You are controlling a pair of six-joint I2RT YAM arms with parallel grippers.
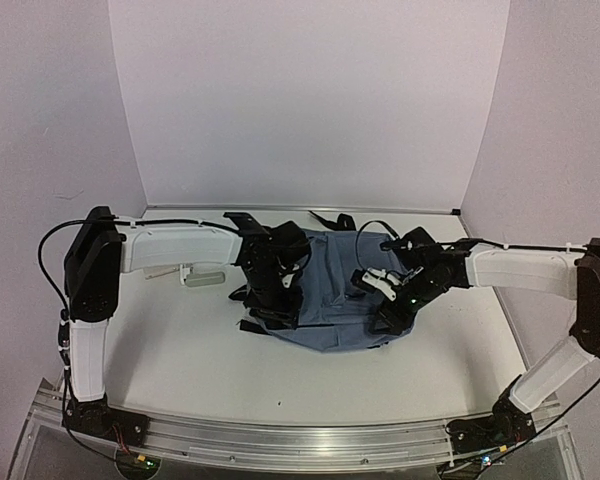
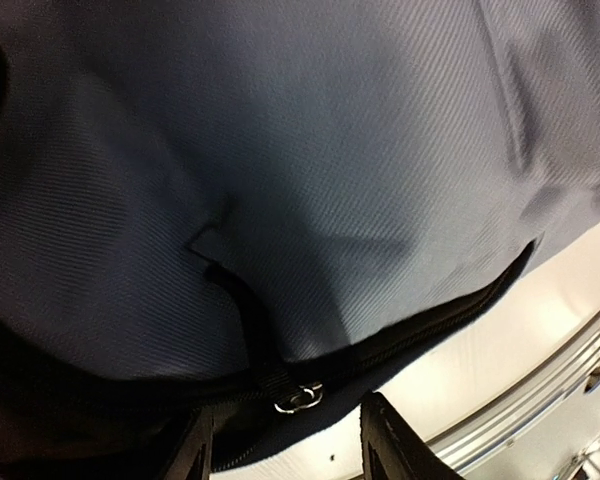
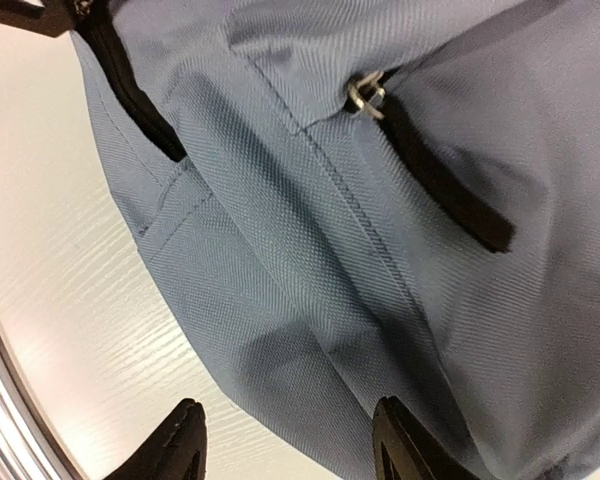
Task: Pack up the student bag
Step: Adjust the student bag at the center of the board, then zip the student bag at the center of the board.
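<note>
The blue-grey student bag (image 1: pixel 330 295) lies flat in the middle of the table, black straps at its far end. My left gripper (image 1: pixel 270 305) hangs open over the bag's left edge; in the left wrist view the bag fabric (image 2: pixel 310 150) fills the frame and a metal zipper ring (image 2: pixel 298 398) on the dark zipper lies just ahead of my spread fingers (image 2: pixel 390 440). My right gripper (image 1: pixel 395 310) hangs open over the bag's right side; the right wrist view shows the fabric (image 3: pixel 360 230), a black zipper pull (image 3: pixel 450 200) with a metal ring (image 3: pixel 365 92), and my open fingers (image 3: pixel 175 445).
A small pale oblong item (image 1: pixel 202 278) lies on the white table (image 1: pixel 190 350) left of the bag, under my left arm. The aluminium rail (image 1: pixel 300 440) runs along the near edge. White walls close in the back and sides.
</note>
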